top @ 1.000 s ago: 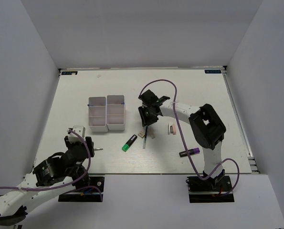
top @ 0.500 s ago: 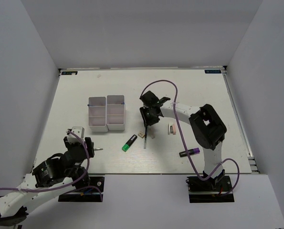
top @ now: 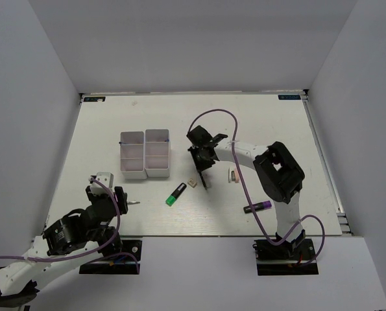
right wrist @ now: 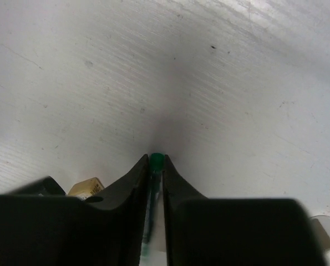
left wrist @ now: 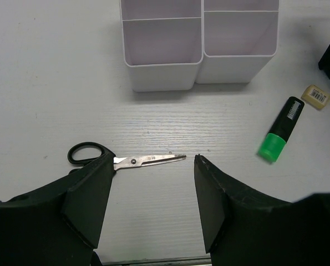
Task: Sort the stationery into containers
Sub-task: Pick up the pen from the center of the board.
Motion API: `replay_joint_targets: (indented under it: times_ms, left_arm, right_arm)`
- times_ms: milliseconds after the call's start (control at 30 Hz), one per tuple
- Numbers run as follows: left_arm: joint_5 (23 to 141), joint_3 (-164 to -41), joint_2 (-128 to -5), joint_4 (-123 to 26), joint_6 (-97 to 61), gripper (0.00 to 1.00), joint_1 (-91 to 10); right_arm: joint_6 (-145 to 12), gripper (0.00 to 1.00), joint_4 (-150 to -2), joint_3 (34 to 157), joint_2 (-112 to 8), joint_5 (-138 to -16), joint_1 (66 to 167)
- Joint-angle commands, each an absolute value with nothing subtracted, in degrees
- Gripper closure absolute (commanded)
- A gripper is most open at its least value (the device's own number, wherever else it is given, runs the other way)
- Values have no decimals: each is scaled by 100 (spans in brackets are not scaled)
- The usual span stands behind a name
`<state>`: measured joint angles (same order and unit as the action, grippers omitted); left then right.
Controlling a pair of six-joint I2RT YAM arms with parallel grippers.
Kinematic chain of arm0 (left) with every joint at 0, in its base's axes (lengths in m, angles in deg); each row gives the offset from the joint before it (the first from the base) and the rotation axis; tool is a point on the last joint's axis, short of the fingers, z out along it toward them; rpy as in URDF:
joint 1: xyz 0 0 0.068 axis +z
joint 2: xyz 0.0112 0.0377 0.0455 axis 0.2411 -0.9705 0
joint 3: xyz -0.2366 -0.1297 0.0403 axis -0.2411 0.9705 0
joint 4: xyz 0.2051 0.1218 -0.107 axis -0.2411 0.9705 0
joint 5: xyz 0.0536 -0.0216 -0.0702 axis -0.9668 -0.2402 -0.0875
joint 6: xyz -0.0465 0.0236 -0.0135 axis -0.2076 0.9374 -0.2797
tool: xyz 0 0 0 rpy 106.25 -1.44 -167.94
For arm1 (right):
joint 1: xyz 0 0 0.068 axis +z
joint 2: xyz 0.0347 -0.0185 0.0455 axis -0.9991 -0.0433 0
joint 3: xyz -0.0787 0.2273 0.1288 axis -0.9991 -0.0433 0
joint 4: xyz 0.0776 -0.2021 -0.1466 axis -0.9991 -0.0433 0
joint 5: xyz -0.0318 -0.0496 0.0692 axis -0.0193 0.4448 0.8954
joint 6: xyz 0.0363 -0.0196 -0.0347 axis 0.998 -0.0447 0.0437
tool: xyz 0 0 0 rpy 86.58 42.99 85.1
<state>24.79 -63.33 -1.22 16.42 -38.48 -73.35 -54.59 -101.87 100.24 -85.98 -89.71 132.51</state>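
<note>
Green-tipped pen pinched in right hand, left hand (jaws apart) near scissors — 2 bins beyond

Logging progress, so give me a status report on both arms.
Left gripper open over scissors. Right gripper shut on green-tipped pen. Path to bins looks clear.

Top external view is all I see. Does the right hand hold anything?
Observer: Yes. The right wrist view shows the right hand shut on a thin pen with a green end.
Operator: And what is in front of the left hand?
Observer: In the left wrist view, scissors lie flat on the table, blades closed, in line with the gap of the open left hand.
</note>
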Motion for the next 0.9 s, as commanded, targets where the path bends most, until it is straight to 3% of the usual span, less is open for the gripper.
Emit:
replay_joint_targets:
  times_ms: [0,100,567,867]
  left_arm:
    - [2465,-6330,-107,1637,-3864,30,-7345]
    - [2456,-6304,-115,1636,-3864,30,-7345]
    - [2456,-6304,-151,1636,-3864,30,-7345]
    - [2421,-6242,-133,1496,-3758,30,-7354]
  right_arm:
    - [-5483,86,-10254,9771,-8866,-9131,13375]
    - [-5457,100,-10245,9779,-8866,-9000,13366]
    - [-5799,100,-10219,10824,-7821,-8050,13164]
    - [-6749,100,-9921,13119,-8136,-7304,13182]
